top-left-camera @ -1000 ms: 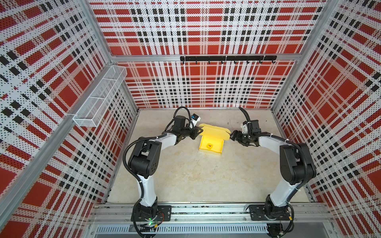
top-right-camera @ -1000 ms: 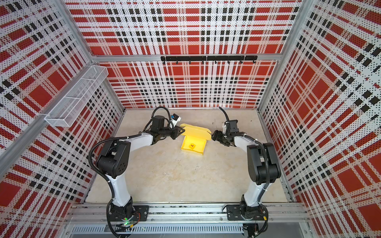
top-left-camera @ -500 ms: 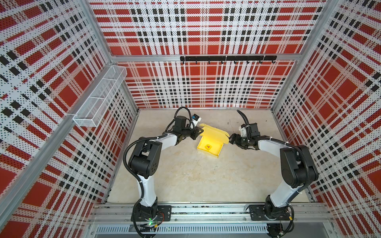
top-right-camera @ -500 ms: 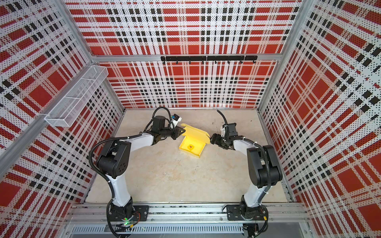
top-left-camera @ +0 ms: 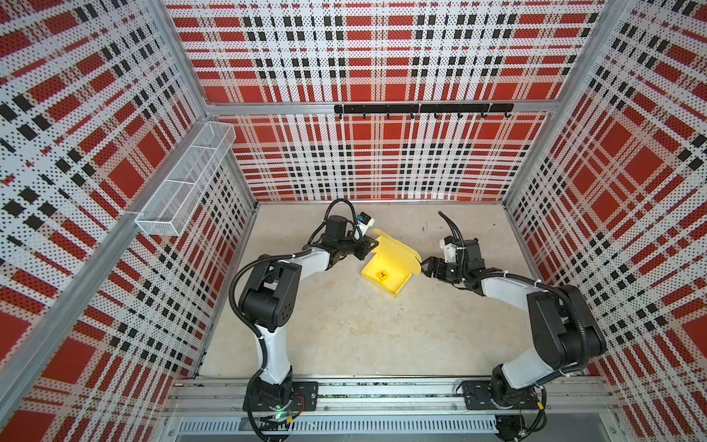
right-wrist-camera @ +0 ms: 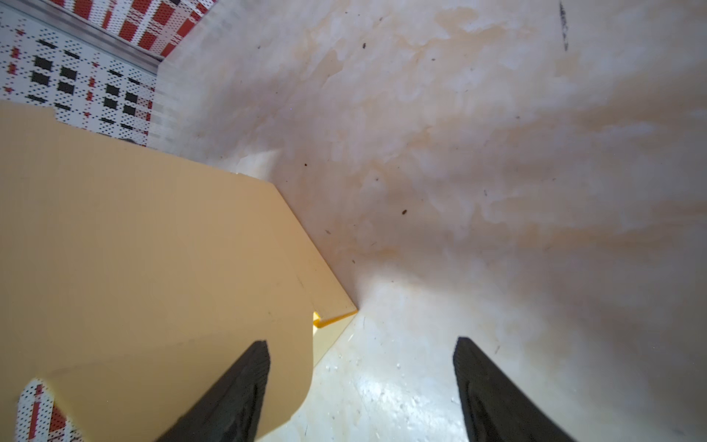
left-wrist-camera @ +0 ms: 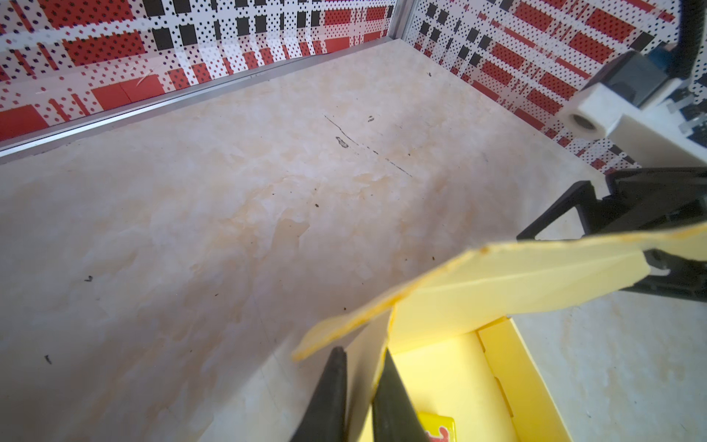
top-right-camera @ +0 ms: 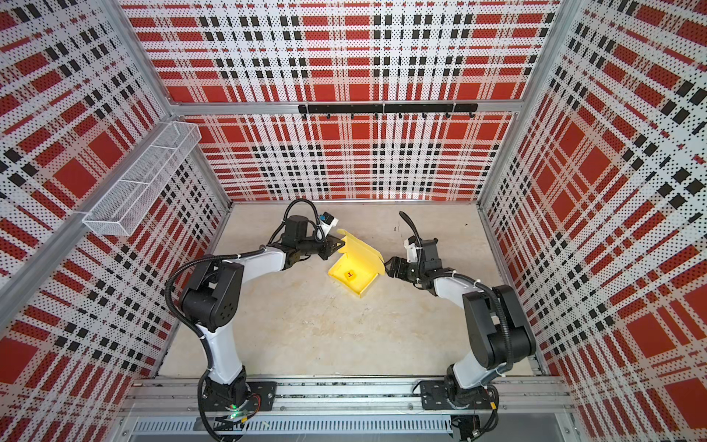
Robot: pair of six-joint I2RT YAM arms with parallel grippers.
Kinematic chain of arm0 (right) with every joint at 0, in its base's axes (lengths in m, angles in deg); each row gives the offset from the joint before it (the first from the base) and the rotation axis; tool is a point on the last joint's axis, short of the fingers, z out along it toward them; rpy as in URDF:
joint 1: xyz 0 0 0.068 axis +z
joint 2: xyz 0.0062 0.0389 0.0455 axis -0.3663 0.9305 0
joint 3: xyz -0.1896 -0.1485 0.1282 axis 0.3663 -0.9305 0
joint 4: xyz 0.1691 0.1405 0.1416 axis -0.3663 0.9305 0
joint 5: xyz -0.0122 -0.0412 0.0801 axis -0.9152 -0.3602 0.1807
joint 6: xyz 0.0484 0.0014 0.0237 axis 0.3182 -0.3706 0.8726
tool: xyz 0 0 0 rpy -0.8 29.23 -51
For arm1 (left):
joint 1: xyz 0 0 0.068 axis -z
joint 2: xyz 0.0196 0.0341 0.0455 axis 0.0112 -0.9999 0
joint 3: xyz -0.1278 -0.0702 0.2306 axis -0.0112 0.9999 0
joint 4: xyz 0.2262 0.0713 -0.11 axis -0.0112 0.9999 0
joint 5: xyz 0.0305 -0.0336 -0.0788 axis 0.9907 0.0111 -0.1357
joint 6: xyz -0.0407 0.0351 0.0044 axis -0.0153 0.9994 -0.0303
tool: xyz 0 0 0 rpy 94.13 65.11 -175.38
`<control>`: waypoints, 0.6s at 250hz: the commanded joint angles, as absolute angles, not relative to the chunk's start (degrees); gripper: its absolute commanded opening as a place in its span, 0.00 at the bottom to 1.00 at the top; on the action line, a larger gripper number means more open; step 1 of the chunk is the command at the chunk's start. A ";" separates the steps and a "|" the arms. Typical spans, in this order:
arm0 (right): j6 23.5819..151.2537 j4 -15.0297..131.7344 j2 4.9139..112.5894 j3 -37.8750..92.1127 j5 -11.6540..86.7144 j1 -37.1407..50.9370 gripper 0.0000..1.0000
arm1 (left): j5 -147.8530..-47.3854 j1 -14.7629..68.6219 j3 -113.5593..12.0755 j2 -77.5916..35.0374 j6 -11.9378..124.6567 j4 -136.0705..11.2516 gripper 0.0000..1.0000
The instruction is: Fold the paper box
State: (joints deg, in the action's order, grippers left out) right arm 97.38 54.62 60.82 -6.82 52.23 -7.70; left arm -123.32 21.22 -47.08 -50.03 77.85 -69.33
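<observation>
Beige tabletop [top-left-camera: 344, 325]: your left gripper [left-wrist-camera: 361, 356] pinches a flap of the paper box [top-left-camera: 390, 268] mid-table, right gripper [right-wrist-camera: 361, 341] gapes wide at its raised lid; pull askew and thin card may tear.

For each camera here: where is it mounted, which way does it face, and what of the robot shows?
Both top views: high above the front rail, looking down toward the back wall; whole robot shows, left tool and right tool flanking the paper box.
Left wrist: on the left arm, looking along its fingers, shut on a box flap, toward the right tool.
Right wrist: on the right arm, looking down at the table past its open fingers.
Shared: both wrist views see the box's raised lid, from opposite sides.
</observation>
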 commanded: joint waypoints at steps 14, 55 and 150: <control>96.27 40.48 59.22 -10.86 55.70 -6.83 0.78 | -123.04 21.82 -46.42 -48.03 77.18 -70.31 0.17; 95.97 35.05 60.77 -12.47 57.85 -5.77 0.77 | -123.00 22.01 -46.30 -47.85 77.17 -70.32 0.17; 90.78 27.67 59.02 -18.61 58.36 -3.62 0.76 | -122.66 22.01 -46.15 -47.94 77.39 -70.32 0.17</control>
State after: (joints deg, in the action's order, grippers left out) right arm 94.34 32.00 60.18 -17.32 57.30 -3.86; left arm -122.84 21.68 -46.88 -50.03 77.87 -69.33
